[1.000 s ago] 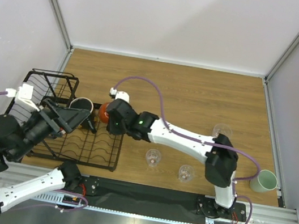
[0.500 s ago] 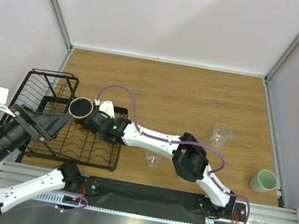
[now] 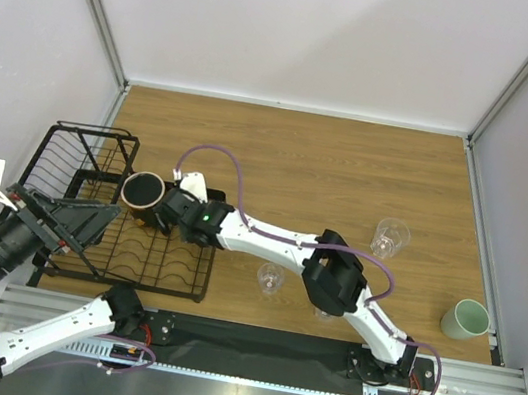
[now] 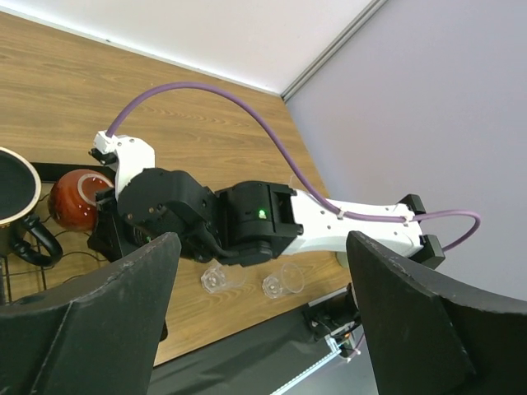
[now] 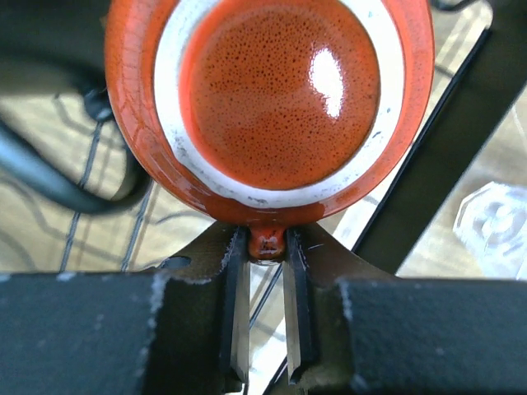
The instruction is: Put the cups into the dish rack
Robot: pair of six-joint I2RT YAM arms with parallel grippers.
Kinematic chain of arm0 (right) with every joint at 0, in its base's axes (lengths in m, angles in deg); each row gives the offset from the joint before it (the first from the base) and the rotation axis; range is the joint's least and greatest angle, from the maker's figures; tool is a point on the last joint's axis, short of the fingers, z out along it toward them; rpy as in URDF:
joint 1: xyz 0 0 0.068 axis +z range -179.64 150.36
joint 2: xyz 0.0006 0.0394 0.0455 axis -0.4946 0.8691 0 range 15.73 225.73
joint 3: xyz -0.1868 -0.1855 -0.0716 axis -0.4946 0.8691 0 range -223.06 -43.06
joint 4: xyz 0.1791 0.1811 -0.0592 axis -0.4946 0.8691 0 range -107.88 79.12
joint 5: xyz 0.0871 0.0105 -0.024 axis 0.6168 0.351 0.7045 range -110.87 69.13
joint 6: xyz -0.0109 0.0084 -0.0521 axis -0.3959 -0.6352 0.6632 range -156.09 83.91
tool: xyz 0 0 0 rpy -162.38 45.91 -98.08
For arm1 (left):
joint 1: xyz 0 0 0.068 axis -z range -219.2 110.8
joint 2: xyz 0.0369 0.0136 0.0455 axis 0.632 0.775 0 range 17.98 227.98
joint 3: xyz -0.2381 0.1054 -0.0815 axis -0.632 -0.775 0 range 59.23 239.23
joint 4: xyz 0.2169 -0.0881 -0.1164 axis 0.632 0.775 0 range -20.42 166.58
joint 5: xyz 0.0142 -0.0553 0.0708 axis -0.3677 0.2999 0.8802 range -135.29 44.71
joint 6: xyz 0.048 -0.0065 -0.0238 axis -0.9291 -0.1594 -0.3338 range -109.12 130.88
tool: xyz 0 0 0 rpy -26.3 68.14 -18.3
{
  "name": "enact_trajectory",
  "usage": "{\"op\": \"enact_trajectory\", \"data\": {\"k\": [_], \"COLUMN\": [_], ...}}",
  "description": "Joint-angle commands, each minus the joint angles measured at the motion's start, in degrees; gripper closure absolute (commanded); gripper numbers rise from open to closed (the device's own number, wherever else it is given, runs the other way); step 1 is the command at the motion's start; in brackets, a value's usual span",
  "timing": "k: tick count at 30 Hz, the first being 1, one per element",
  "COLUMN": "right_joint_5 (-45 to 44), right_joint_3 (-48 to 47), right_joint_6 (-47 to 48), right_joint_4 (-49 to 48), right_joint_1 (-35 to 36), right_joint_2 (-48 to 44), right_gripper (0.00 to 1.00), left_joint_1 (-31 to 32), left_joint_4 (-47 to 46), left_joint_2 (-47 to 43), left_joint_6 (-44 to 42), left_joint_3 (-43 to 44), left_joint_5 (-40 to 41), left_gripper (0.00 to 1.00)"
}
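Now the right end effector (image 5: 268, 247) is clenched on the handle of the glossy orange-red ribbed cup (image 5: 280, 99), pinching it between its two fingers so that the cup's white-ringed base faces the wrist camera. A second ago this arm carried the cup over the black wire dish rack (image 3: 168, 288). It has since reached further down, and the cup now hangs over the rack's flat grid, just beside the dark mug with a tan rim (image 3: 143, 193) that already sits in the rack.

The left end effector (image 3: 88, 219) was hovering close to that mug. It has drawn back towards the rack's near left corner and stands released, its fingers wide apart with nothing between them. That leaves room for the right arm to set its cup down.

By my reckoning one cup is loaded and a second is about to be. Three clear tumblers (image 3: 391, 237) and the pale mint-green cup (image 3: 468, 319) remain out on the wooden surface (image 3: 349, 171), well apart from the rack.
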Motion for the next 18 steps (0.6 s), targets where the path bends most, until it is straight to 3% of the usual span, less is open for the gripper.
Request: {"op": "enact_trajectory", "data": {"k": [1,8,11,14,17,18], "right_joint_5": [-1.81,-1.81,-0.85,0.21,1.52,1.87], "right_joint_3": [-3.70,-4.67,-4.76,-4.85,-5.46,-5.64], "right_joint_6": [2.16,4.45,4.54,4.28,3.40,2.88], "right_joint_4": [-2.31,-1.87,-1.52,-0.99,-0.20,0.41], "right_joint_1": [-1.42,-2.30,-2.65,-2.74,-2.74,-2.74], "right_joint_2": [1.81,4.27,4.62,4.62,4.97,5.06], "right_gripper": [1.00,0.99,0.93,0.84,0.68,0.59], "left_joint_1": [-0.26,-0.17,-0.26,-0.26,-0.17,-0.26], "left_joint_4": [0.85,3.05,3.67,3.49,3.32,3.32], "left_joint_2": [1.63,2.07,1.81,1.46,1.37,1.37], "left_joint_6": [-2.06,-0.92,-0.48,0.13,0.48,0.57], "left_joint_3": [0.97,2.38,2.64,2.29,1.94,1.94], "left_joint_5": [0.53,1.32,1.85,1.85,1.94,2.11], "left_gripper": [0.11,0.10,0.10,0.10,0.10,0.10]}}
